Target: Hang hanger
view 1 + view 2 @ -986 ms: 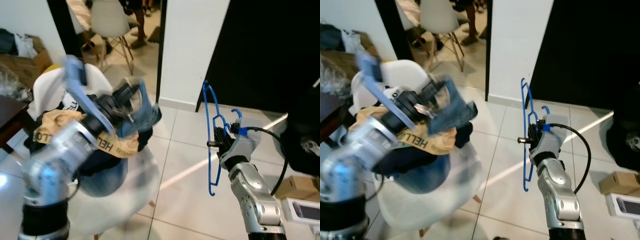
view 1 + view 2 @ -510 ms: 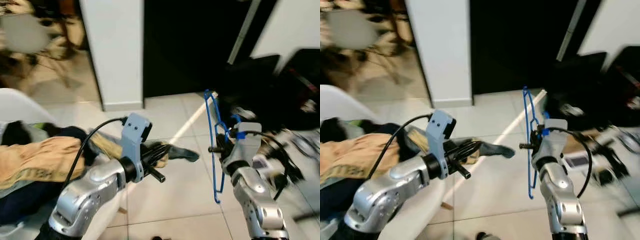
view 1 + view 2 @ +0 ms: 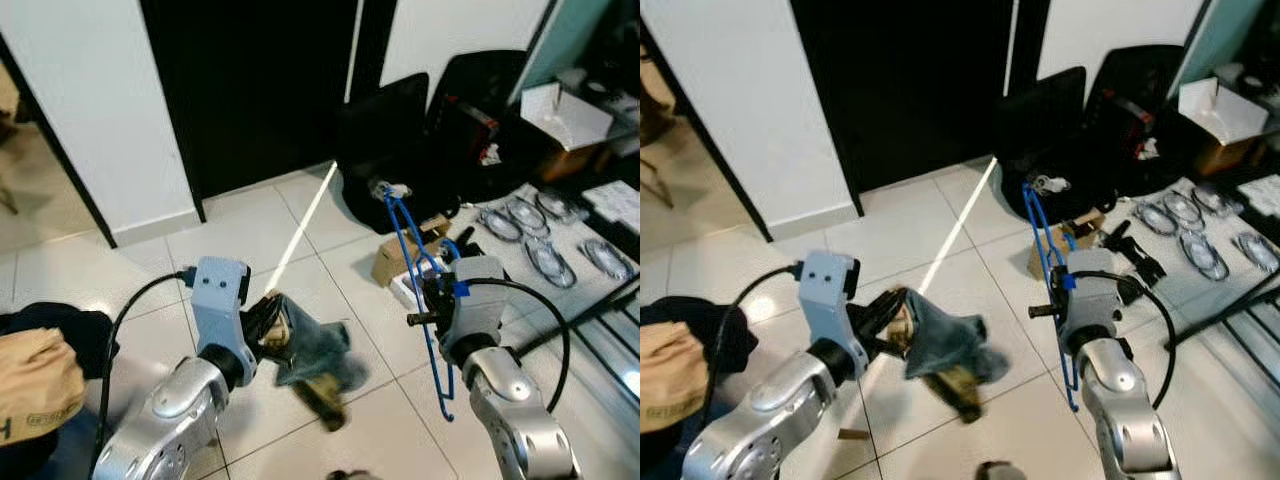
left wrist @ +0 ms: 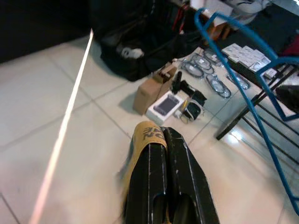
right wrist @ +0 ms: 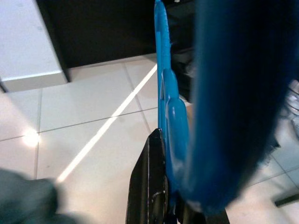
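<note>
My right gripper (image 3: 432,303) is shut on a blue plastic hanger (image 3: 403,238), which it holds upright over the tiled floor, one shoulder end uppermost. In the right wrist view the hanger (image 5: 163,93) runs along the black finger (image 5: 149,179). My left gripper (image 3: 268,327) is shut on a blue-grey and tan garment (image 3: 318,352) that dangles from it, blurred, left of the hanger. In the left wrist view, tan cloth (image 4: 144,138) sits beside the closed fingers (image 4: 163,172), and the hanger (image 4: 236,77) crosses beyond them.
Black bags (image 3: 400,130) lean by a dark doorway (image 3: 250,90). A cardboard box (image 3: 393,263), a small white box and coiled cables (image 3: 535,250) lie on the floor at the right. A pile of clothes (image 3: 40,370) sits at the far left. Black rack legs (image 4: 243,119) stand at the right.
The camera has swung right, so the white chair has partly left the picture. The garment now hangs from my left gripper over the floor. The right gripper still holds the hanger.
</note>
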You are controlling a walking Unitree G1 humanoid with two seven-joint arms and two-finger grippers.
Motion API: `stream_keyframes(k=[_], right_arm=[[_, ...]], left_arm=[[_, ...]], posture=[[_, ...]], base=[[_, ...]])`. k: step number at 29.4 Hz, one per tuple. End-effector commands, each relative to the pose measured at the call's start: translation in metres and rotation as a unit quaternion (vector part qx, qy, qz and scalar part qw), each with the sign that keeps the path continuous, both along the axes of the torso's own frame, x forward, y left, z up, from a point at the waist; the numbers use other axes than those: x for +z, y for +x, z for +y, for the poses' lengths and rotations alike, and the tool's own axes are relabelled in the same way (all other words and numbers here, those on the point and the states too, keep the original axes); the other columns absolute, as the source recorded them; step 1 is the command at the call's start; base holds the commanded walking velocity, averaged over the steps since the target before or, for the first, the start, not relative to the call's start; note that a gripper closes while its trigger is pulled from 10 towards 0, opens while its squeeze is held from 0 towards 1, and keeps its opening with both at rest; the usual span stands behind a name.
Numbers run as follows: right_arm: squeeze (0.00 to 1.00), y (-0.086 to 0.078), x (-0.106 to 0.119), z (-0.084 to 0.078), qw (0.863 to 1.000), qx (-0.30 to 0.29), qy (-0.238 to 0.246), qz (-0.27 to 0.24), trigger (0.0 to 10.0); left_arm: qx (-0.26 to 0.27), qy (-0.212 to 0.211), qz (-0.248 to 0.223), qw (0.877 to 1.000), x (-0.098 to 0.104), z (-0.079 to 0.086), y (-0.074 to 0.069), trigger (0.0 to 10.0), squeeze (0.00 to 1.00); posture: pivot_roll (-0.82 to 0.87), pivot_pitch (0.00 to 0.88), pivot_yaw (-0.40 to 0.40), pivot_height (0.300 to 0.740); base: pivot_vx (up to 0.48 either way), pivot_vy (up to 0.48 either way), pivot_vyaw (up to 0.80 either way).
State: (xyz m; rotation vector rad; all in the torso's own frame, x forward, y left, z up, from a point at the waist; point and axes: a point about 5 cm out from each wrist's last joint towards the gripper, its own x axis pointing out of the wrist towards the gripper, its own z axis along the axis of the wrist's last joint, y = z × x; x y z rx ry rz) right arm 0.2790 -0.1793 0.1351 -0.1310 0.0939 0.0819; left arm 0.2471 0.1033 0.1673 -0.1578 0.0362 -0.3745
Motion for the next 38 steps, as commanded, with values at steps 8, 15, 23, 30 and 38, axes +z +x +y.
stream_keyframes(k=[8, 15, 23, 30, 38], right_arm=[[0.0, -0.001, -0.007, -0.002, 1.0, -0.004, 0.007, 0.012, 10.0], [0.0, 0.0, -0.006, -0.001, 1.0, 0.001, 0.006, 0.012, 10.0], [0.0, 0.001, -0.005, -0.002, 1.0, 0.003, 0.005, 0.014, 10.0], [0.0, 0.001, -0.005, -0.001, 1.0, 0.007, 0.004, 0.015, 10.0], [0.0, 0.004, 0.0, 0.001, 0.995, 0.085, 0.04, 0.019, 10.0]], left_arm=[[0.029, -0.053, -0.004, 0.998, -0.004, 0.005, 0.005, 10.0, 0.0], [0.033, -0.071, 0.004, 0.997, -0.006, 0.007, 0.004, 10.0, 0.0], [-0.01, -0.093, 0.021, 0.995, -0.007, 0.001, 0.007, 10.0, 0.0], [-0.054, -0.096, 0.021, 0.994, -0.006, -0.004, 0.008, 10.0, 0.0], [-0.142, 0.061, -0.049, 0.987, 0.005, -0.007, 0.01, 10.0, 0.0]], posture=[[-0.02, 0.137, -0.017, 0.74], [-0.02, 0.133, -0.025, 0.74], [-0.03, 0.146, -0.029, 0.74], [-0.04, 0.152, -0.03, 0.74], [-0.05, 0.158, -0.019, 0.74]], base=[[0.0, 0.0, -0.8], [0.0, 0.0, -0.8], [0.0, 0.0, -0.8], [0.0, 0.0, -0.8], [0.0, 0.0, -0.5]])
